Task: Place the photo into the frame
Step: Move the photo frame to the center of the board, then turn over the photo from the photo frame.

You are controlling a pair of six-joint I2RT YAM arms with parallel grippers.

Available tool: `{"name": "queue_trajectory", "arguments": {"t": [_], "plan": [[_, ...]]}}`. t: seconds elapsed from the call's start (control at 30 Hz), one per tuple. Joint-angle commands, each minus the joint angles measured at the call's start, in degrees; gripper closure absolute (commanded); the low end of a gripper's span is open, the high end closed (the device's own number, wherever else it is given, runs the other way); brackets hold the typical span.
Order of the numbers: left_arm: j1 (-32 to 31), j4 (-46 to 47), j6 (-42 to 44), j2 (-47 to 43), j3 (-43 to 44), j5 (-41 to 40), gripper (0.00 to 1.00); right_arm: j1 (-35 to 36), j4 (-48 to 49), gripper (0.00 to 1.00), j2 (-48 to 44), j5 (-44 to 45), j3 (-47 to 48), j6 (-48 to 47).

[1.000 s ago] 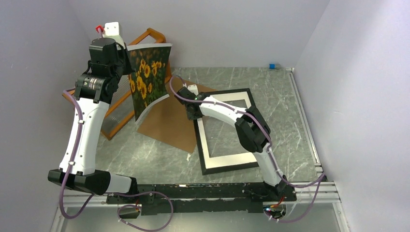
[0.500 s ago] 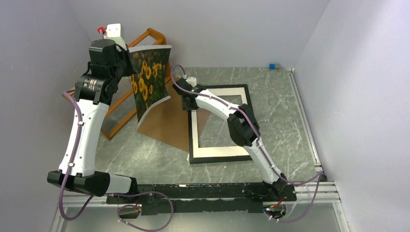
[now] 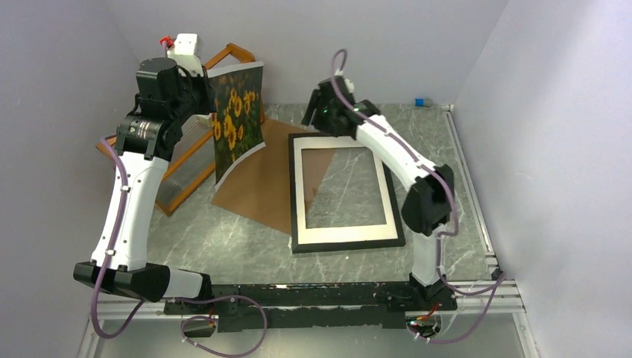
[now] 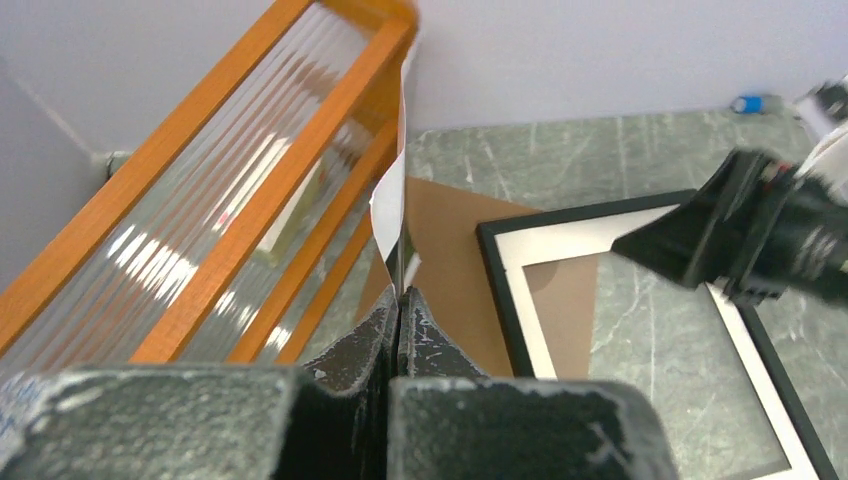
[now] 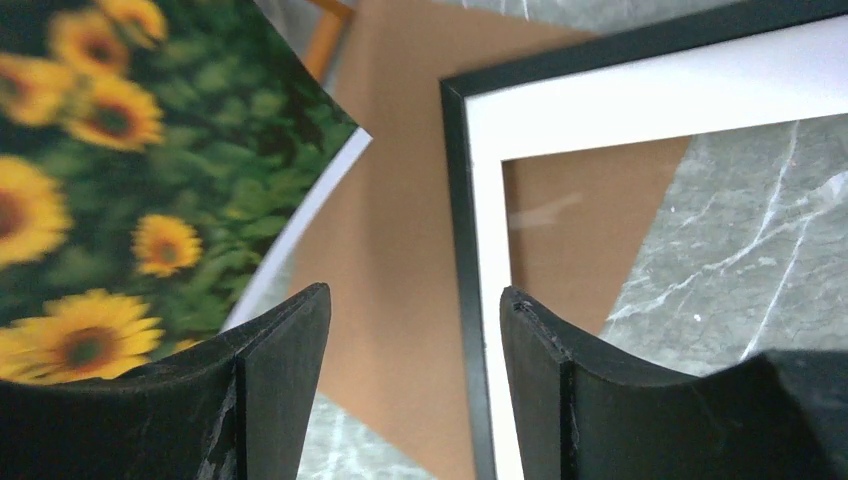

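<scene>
The photo (image 3: pixel 237 119), sunflowers on dark green, hangs upright and curled above the table's back left. My left gripper (image 3: pixel 204 101) is shut on its left edge; in the left wrist view the photo (image 4: pixel 393 205) runs edge-on up from the shut gripper (image 4: pixel 401 298). The frame (image 3: pixel 346 243), black with a white mat inside, lies flat at the table's middle. My right gripper (image 3: pixel 309 115) hovers above its far left corner, open and empty. In the right wrist view the gripper (image 5: pixel 415 305) stands over the frame's black edge (image 5: pixel 455 200), with the photo (image 5: pixel 120 180) at the left.
A brown backing board (image 3: pixel 261 183) lies flat partly under the frame's left side. An orange wooden rack (image 3: pixel 186 160) with ribbed glass leans at the back left behind the photo. A small blue object (image 3: pixel 419 101) sits by the back wall.
My right gripper has opened, let go of the frame and risen toward the back. The frame has turned square to the table. The left arm shifted the photo slightly right.
</scene>
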Motion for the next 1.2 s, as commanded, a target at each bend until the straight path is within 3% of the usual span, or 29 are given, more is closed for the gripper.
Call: {"name": "queue_trajectory", "arguments": {"t": [0.0, 0.07, 0.27, 0.37, 0.53, 0.73, 0.93, 1.03, 1.17], "plan": [[-0.11, 7.42, 6.97, -0.5, 3.4, 12.07, 0.97, -4.0, 3.2, 0.34, -7.23, -7.98, -3.25, 7.96], [-0.2, 9.55, 9.42, -0.5, 3.23, 17.23, 0.97, -5.38, 2.93, 0.33, -8.88, -10.69, -3.83, 11.56], [-1.18, 13.21, 13.21, -0.32, 2.57, 28.81, 0.98, -7.91, 14.8, 0.31, -12.94, -22.79, -7.24, 20.48], [-3.05, 13.9, 17.45, -1.04, -1.08, 36.53, 0.97, -8.51, 18.89, 0.22, -13.52, -25.1, -7.71, 27.47], [-8.59, 12.93, 20.66, -0.83, -7.74, 34.0, 0.97, -9.55, 15.0, 0.18, -12.07, -25.91, -3.26, 34.42], [-15.07, 17.75, 19.75, -0.96, -17.45, 27.77, 0.98, -11.58, 17.81, 0.18, -20.76, -18.73, -17.45, 39.03], [-17.15, 19.52, 17.14, -0.54, -21.33, 33.34, 0.98, -13.99, 14.25, 0.18, -22.84, -21.85, -26.53, 40.96], [-17.75, 18.91, 17.53, 0.03, -22.2, 34.56, 0.97, -14.94, 17.01, 0.19, -23.5, -23.72, -30.81, 41.79], [-18.7, 17.39, 19.45, 0.97, -22.54, 36.33, 0.97, -15.46, 14.87, 0.22, -21.2, -25.54, -29.3, 40.4]]}}
